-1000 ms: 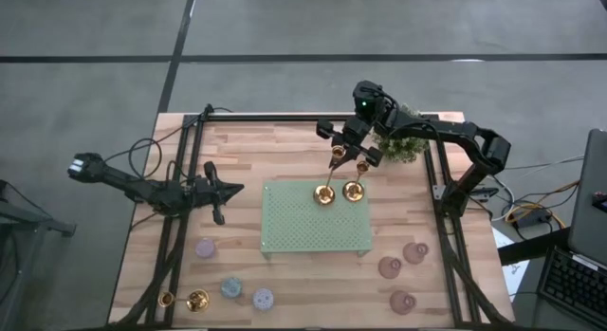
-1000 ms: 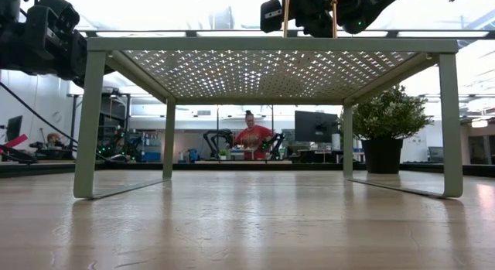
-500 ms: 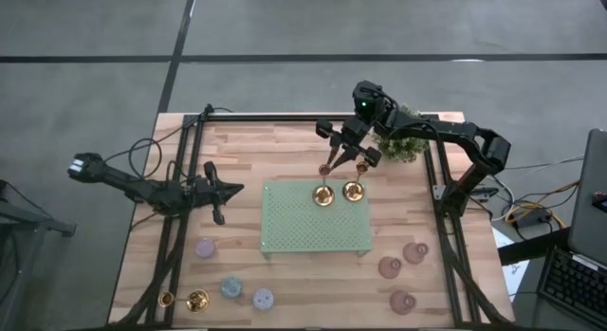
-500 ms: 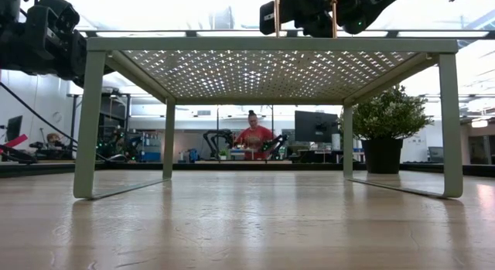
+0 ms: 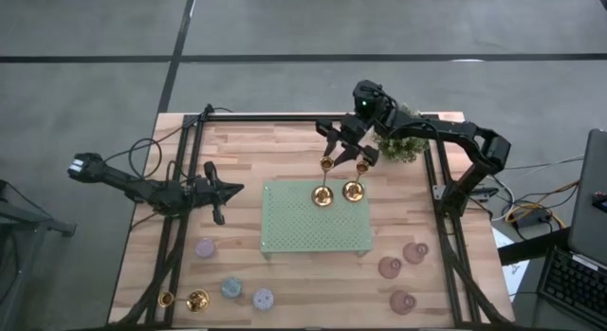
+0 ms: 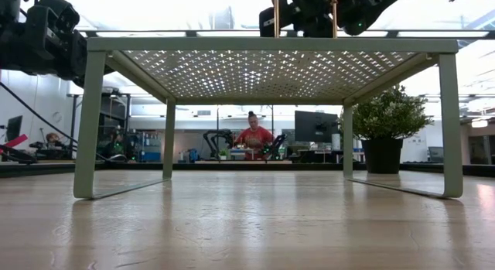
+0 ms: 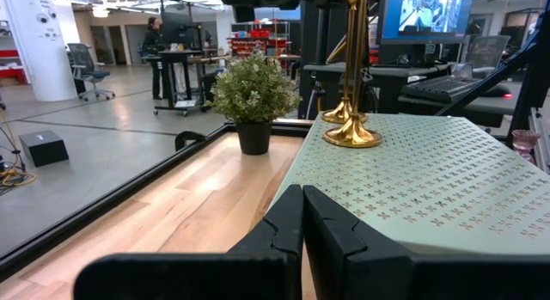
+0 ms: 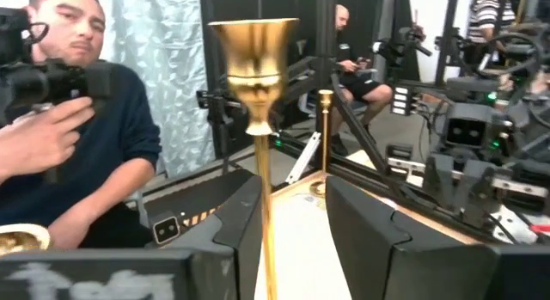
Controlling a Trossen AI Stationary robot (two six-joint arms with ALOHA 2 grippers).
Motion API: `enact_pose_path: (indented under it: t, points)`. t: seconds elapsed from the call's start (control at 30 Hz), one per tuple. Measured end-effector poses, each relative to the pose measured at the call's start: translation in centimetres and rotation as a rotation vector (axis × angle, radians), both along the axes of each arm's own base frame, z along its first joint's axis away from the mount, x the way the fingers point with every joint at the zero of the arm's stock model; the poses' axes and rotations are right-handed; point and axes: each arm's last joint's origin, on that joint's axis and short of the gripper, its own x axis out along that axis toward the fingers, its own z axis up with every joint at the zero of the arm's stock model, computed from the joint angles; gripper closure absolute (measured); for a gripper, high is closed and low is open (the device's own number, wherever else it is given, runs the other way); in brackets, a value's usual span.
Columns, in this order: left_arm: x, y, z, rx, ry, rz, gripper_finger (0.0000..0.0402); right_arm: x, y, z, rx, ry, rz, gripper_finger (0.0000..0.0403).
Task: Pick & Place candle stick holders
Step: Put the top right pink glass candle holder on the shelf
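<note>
Two slim gold candle stick holders stand upright on their round bases at the far edge of the green perforated shelf (image 5: 316,227): one (image 5: 323,193) and one (image 5: 353,190). My right gripper (image 5: 342,160) reaches level from the far right, open. The left holder's stem (image 8: 265,188) stands between its fingers, with the cup (image 8: 255,55) above them. A third gold holder (image 5: 186,299) stands upright at the near left. Small squat pastel holders (image 5: 230,287) and brownish-pink ones (image 5: 402,265) rest on the table. My left gripper (image 7: 302,223) waits shut at the left. My right gripper has the holder's thin stem (image 8: 266,214) close beside the inner face of one finger (image 8: 241,227); the other finger (image 8: 369,235) stands well clear of it. I cannot tell whether the near finger touches the stem. The holder stands upright on the shelf.
A potted plant (image 5: 398,141) stands at the far right corner, just behind my right arm. The shelf rises on four legs (image 6: 87,123) above the wooden table (image 5: 285,151). People stand beyond the table (image 8: 77,128).
My right gripper's fingers have parted from the stem. The left gold holder, which leaned with its top toward the other holder, has swung its top toward the table's left and now stands upright. Its base has stayed where it was on the shelf.
</note>
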Motion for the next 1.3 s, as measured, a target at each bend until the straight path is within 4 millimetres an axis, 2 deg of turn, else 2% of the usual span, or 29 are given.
enact_pose_path:
  t: [0.37,0.53,0.67,0.83,1.03,1.17,1.3]
  points:
    - [0.0,0.0,0.0,0.0,0.0,0.0,0.0389,-1.9,-3.7,0.3,0.045,0.048,-0.115,0.0257]
    - [0.0,0.0,0.0,0.0,0.0,0.0,0.0389,-3.3,-5.0,1.1,0.06,0.056,-0.164,0.0266]
    - [0.0,0.0,0.0,0.0,0.0,0.0,0.0389,-4.4,-5.2,2.3,0.079,0.066,-0.188,0.0281]
    - [0.0,0.0,0.0,0.0,0.0,0.0,0.0389,-5.9,-4.0,4.3,0.06,0.032,-0.187,0.0314]
    - [0.0,0.0,0.0,0.0,0.0,0.0,0.0389,-9.0,-1.4,6.6,0.009,-0.041,-0.193,0.0385]
    - [0.0,0.0,0.0,0.0,0.0,0.0,0.0389,-11.3,0.5,7.0,-0.006,-0.07,-0.217,0.0393]
    - [0.0,0.0,0.0,0.0,0.0,0.0,0.0389,-13.2,2.4,6.7,-0.006,-0.083,-0.242,0.0394]
